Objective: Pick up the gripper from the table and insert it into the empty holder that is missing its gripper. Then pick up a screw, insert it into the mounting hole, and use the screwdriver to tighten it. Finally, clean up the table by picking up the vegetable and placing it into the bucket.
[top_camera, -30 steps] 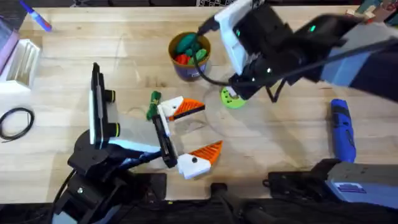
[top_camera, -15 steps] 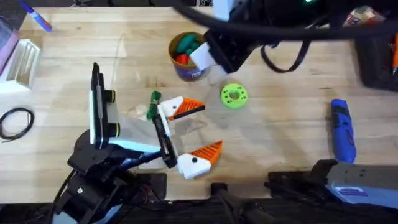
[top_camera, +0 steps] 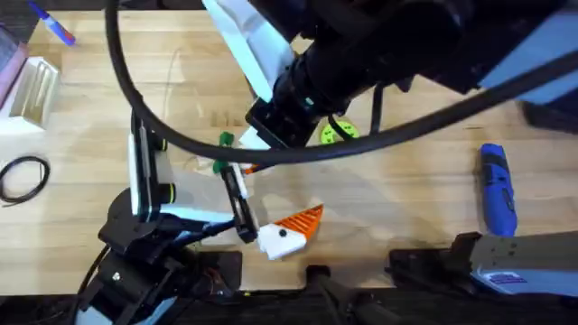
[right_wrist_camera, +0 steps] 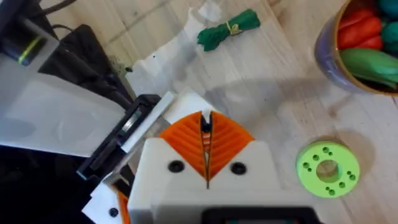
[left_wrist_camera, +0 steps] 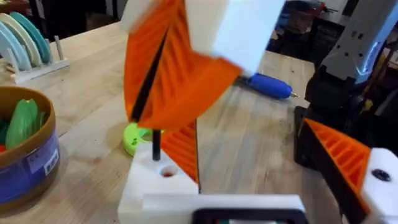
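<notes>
right gripper [right_wrist_camera: 206, 149]: reaching across the middle of the table, hanging right over the left gripper's far finger. The orange pads are pinched together on a thin black rod [left_wrist_camera: 155, 144].
black rod: stands upright and points straight down. Its tip is right at the mounting hole in the white holder [left_wrist_camera: 155, 186]; can't tell if it's actually in there.
left gripper [top_camera: 293, 188]: low over the table, fingers spread wide apart, nothing between them.
orange wedge [left_wrist_camera: 185, 149]: sits on the white holder. Its long axis runs along the finger and its narrow end points away from the left arm's base. The ribbed face is turned upward.
2nd wedge [top_camera: 302, 219]: on the near finger, same deal, tip pointing to the right side of the table.
screwdriver [top_camera: 497, 191]: lying flat out on the right side of the table, well apart from both grippers. Long axis runs near-to-far.
vegetable [top_camera: 220, 153]: dark green little bundle on the table, just beside the holder finger, lying roughly near-to-far.
bucket [right_wrist_camera: 360, 50]: upright beyond the lime-green disc [right_wrist_camera: 328, 167], with red and green toy veggies already inside.
</notes>
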You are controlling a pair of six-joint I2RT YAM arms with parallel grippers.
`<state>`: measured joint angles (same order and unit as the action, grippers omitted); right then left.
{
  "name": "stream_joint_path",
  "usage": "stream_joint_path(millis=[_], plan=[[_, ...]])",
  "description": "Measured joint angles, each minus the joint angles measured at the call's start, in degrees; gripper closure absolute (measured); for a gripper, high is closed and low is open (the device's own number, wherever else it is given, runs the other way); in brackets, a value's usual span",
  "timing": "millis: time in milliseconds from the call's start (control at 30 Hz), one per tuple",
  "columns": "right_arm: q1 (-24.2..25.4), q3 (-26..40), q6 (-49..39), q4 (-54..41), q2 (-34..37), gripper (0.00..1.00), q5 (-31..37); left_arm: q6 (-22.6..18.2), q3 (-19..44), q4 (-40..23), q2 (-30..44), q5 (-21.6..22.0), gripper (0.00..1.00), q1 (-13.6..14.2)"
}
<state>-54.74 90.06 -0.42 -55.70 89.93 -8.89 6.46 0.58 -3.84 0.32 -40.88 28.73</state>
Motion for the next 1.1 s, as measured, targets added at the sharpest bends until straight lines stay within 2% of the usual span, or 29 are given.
stream_joint_path(millis=[1100], plan=[[-0.28,1.54,0.66,-3.60,0.02,0.995,-0.86,-0.06,0.00,0.02,0.00,0.00,0.015,0.00]])
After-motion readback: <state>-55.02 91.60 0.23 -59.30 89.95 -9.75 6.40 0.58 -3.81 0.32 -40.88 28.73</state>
